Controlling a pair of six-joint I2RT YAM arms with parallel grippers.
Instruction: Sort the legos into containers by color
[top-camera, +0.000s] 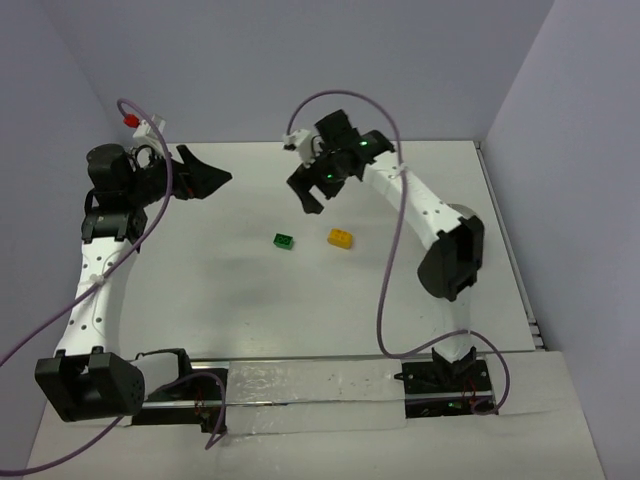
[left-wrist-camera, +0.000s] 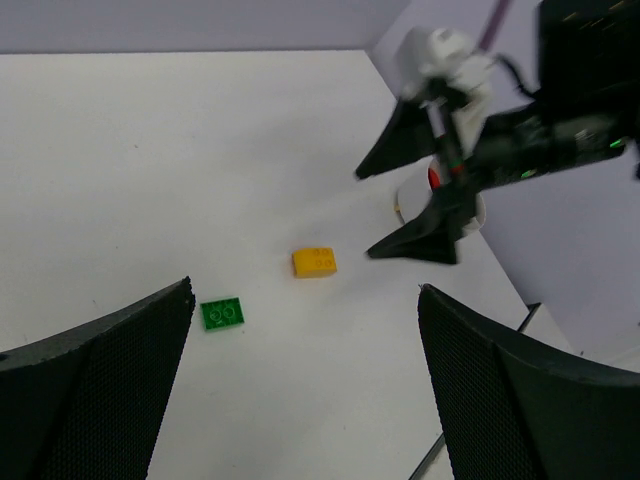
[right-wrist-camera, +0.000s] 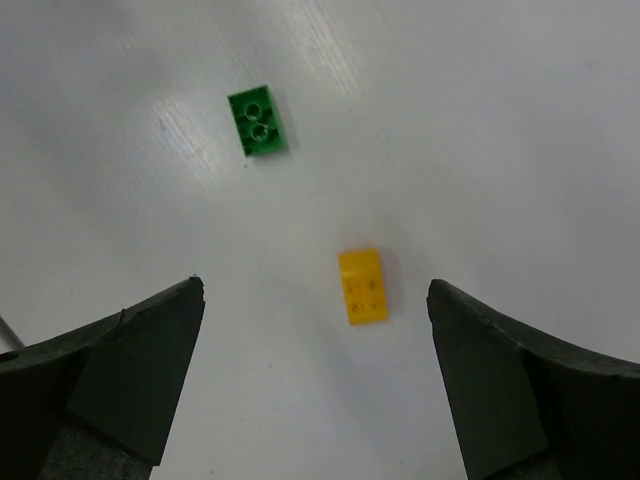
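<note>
Alignment: yellow brick (right-wrist-camera: 362, 287) lies below my right pincer (right-wrist-camera: 315, 288), whose jaws are spread wide and empty.
In its wrist view the brick sits on the table between the fingers (right-wrist-camera: 130, 370), slightly right of centre. Its long axis runs along them, so I judge they would close across its short sides. The green brick (right-wrist-camera: 258, 123) lies left of it, apart. My left pincer (top-camera: 205, 174), also spread and empty, is well apart at far left. The cup (left-wrist-camera: 474, 216) shows only partly behind the right pincer.

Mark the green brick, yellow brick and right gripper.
green brick (right-wrist-camera: 257, 122), right wrist view, centre of upper face
yellow brick (right-wrist-camera: 362, 287), right wrist view, centre of upper face
right gripper (left-wrist-camera: 363, 216), left wrist view, midway between its fingertips
</note>
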